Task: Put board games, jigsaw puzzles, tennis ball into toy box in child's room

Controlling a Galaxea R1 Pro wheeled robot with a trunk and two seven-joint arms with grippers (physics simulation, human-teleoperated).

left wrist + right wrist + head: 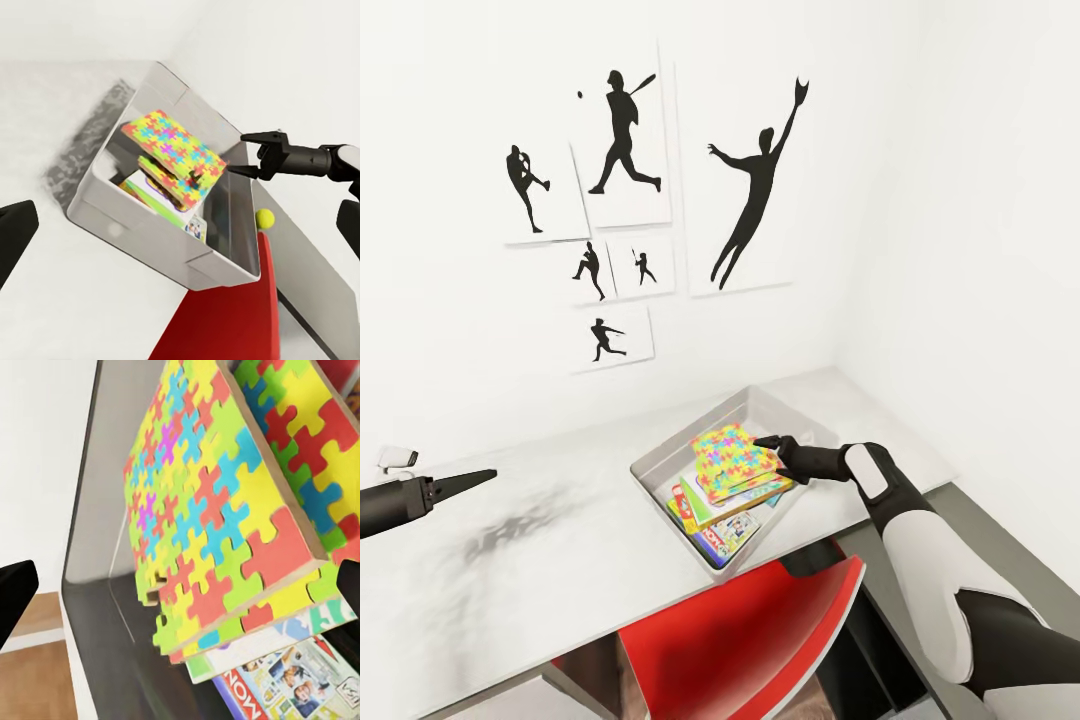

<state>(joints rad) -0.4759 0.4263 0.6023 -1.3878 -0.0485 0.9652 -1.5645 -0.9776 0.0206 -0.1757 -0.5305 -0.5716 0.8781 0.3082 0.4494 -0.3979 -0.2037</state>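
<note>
You have one toy box (660, 470) on one table (560, 560). Inside it, count two jigsaw puzzles (732, 458) stacked, and board games (722, 528) under them: at least two covers visible, exact number unclear. One tennis ball (264, 218). Six silhouette posters (745, 190) on the wall. One red chair (750, 640).

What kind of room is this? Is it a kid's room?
Probably a child's bedroom or playroom. Baseball player silhouette pictures hang on the white wall, a toy box on the table holds bright jigsaw puzzles and board games, and a red chair sits tucked underneath.
</note>
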